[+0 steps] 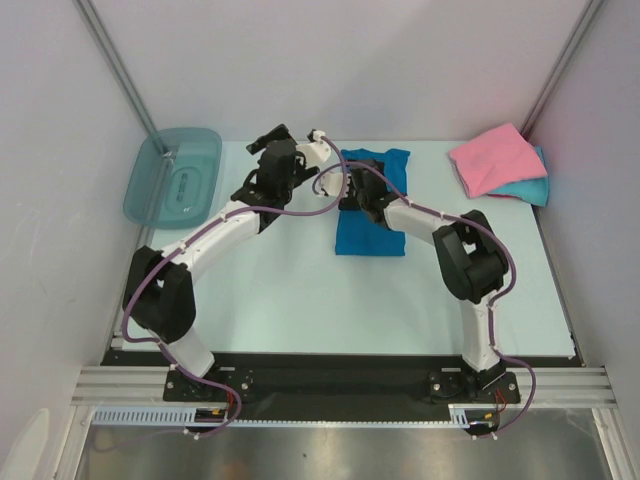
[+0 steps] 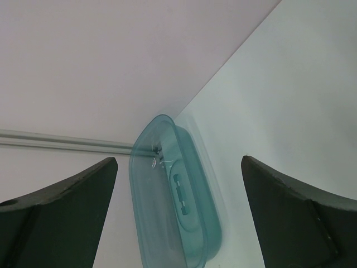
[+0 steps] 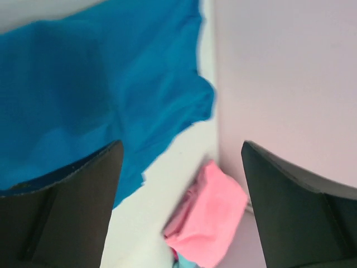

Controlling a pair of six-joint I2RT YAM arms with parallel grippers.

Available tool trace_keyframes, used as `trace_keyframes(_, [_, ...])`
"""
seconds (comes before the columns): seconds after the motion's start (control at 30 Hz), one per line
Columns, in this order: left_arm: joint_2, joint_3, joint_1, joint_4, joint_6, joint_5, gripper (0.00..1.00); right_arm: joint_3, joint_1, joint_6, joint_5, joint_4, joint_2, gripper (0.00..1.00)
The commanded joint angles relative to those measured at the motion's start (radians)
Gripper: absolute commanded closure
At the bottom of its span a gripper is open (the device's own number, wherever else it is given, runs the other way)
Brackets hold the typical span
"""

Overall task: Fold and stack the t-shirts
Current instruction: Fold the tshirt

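A deep blue t-shirt lies partly folded at the middle back of the table, also in the right wrist view. My right gripper hovers over its upper part, open, with nothing between its fingers. A folded pink t-shirt rests on a folded turquoise t-shirt in the back right corner. My left gripper is open and empty near the back, left of the blue shirt, facing the bin.
A translucent teal plastic bin stands at the back left corner against the wall. White walls close in the table at the back and both sides. Both arms' purple cables loop over the table.
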Motion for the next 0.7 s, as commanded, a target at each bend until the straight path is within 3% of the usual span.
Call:
trace_keyframes(0.0, [-0.011, 0.032, -0.007, -0.001, -0.013, -0.010, 0.00, 0.044, 0.011, 0.117, -0.126, -0.324, -0.162, 0.09])
trace_keyframes(0.1, [-0.025, 0.014, -0.007, 0.010, 0.000, -0.013, 0.00, -0.039, 0.052, 0.145, -0.212, -0.484, -0.272, 0.13])
trace_keyframes(0.2, [-0.034, -0.011, -0.007, 0.025, 0.013, -0.020, 0.00, -0.192, 0.107, 0.162, -0.211, -0.514, -0.371, 0.13])
trace_keyframes(0.33, [-0.040, -0.026, -0.007, 0.036, 0.018, -0.020, 0.00, -0.278, 0.160, 0.206, -0.249, -0.583, -0.434, 0.12])
trace_keyframes(0.67, [-0.062, -0.008, -0.008, -0.007, -0.048, -0.046, 0.00, -0.436, 0.200, 0.229, -0.251, -0.463, -0.397, 0.12])
